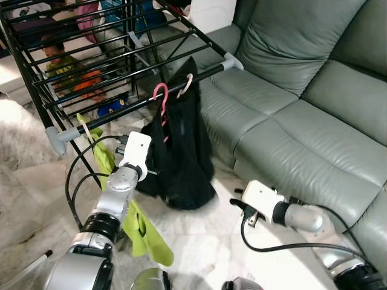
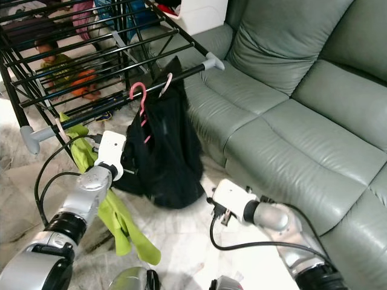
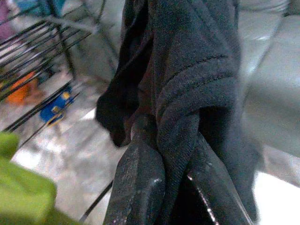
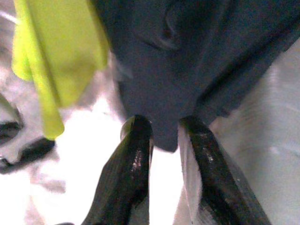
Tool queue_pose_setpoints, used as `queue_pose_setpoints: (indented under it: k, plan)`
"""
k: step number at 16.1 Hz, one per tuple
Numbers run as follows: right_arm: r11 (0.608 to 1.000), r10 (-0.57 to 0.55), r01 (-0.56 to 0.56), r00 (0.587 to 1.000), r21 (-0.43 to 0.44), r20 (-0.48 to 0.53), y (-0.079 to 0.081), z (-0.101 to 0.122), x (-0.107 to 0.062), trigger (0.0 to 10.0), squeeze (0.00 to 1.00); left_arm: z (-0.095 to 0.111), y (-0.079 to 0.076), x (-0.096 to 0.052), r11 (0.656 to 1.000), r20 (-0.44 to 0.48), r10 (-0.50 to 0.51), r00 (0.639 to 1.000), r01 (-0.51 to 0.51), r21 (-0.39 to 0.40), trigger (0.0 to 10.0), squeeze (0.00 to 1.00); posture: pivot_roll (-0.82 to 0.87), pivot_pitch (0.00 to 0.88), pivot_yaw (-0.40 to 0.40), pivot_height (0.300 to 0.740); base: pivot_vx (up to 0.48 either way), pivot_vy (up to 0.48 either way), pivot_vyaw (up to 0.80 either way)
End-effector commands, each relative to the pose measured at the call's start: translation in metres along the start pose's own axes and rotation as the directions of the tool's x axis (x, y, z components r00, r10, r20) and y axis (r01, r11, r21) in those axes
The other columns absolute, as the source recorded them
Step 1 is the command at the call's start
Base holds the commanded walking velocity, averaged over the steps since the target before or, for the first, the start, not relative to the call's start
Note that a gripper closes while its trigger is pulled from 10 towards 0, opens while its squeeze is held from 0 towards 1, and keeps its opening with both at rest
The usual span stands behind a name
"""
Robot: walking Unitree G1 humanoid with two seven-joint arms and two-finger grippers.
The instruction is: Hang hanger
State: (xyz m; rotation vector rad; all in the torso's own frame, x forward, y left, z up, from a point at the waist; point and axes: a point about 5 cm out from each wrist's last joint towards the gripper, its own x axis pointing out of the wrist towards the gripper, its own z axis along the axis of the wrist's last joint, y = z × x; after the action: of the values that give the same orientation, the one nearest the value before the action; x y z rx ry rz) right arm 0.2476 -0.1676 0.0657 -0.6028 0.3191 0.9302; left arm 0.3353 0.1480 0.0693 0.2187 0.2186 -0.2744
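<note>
A pink hanger point(image 1: 160, 93) hooks over the front rail point(image 1: 208, 72) of a black drying rack and carries a black garment point(image 1: 184, 151) that hangs almost to the floor. A second pale hanger hook point(image 1: 186, 84) sits on the rail just to its right. My left gripper point(image 3: 172, 140) is at the garment's left edge, shut on a fold of the black cloth. Low on the right, my right gripper point(image 4: 165, 124) is open near the garment's lower hem with nothing between its fingers.
A lime-green garment point(image 1: 145, 235) hangs from the rail's left end, beside my left arm. A grey leather sofa point(image 1: 302, 109) runs along the right, close behind the rack. A person point(image 1: 60, 60) sits on the floor beyond the rack bars. Black cables point(image 1: 78, 175) loop over the marble floor.
</note>
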Motion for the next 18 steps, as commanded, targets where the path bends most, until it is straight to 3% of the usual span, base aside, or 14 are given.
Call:
queue_pose_setpoints:
  k: [1,3,8,11,12,14,17,18]
  plan:
    - [0.997,0.069,-0.067,0.996,-0.031,0.052,0.002,0.01,-0.003,10.0,1.0,0.015,0.003,-0.002,0.998,0.099,-0.049,0.994,0.046,0.031,0.0,0.0,-0.02,0.0,0.032,0.74,0.0,0.0,0.0]
    - [0.989,0.144,-0.145,0.984,0.006,0.105,0.006,0.02,-0.008,10.0,1.0,0.01,-0.002,-0.01,0.978,0.1,-0.181,0.978,0.168,0.123,0.0,0.0,-0.02,0.0,0.027,0.74,0.0,0.0,0.0]
    - [0.976,0.203,-0.214,0.964,0.047,0.173,0.002,0.033,-0.017,10.0,1.0,-0.004,-0.002,-0.029,0.88,0.042,-0.44,0.897,0.421,0.218,0.0,0.0,-0.02,0.0,0.028,0.74,0.0,0.0,0.0]
    - [0.961,0.229,-0.254,0.952,0.107,0.204,-0.004,0.037,-0.029,10.0,1.0,-0.003,-0.011,-0.038,0.763,0.006,-0.608,0.794,0.583,0.28,0.0,0.0,-0.02,0.0,0.028,0.74,0.0,0.0,0.0]
    - [0.962,0.222,-0.248,0.954,0.111,0.2,-0.007,0.037,-0.031,10.0,1.0,-0.003,-0.012,-0.039,0.749,0.005,-0.626,0.78,0.599,0.283,0.0,0.0,-0.03,0.0,0.033,0.74,0.0,0.0,0.0]
    - [0.956,0.231,-0.257,0.956,0.142,0.178,-0.016,0.032,-0.041,10.0,1.0,0.0,-0.016,-0.043,0.67,-0.013,-0.706,0.709,0.673,0.315,0.0,0.0,-0.03,0.0,0.036,0.74,0.0,0.0,0.0]
    - [0.927,0.351,-0.357,0.934,0.118,0.068,-0.028,0.02,-0.06,10.0,1.0,-0.004,-0.028,-0.054,0.538,-0.063,-0.807,0.587,0.776,0.329,0.0,0.0,-0.03,0.0,0.038,0.74,0.0,0.0,0.0]
    - [0.926,0.358,-0.362,0.932,0.111,0.052,-0.032,0.018,-0.062,10.0,1.0,-0.005,-0.029,-0.055,0.521,-0.07,-0.817,0.572,0.786,0.333,0.0,0.0,-0.03,0.0,0.041,0.74,0.0,0.0,0.0]
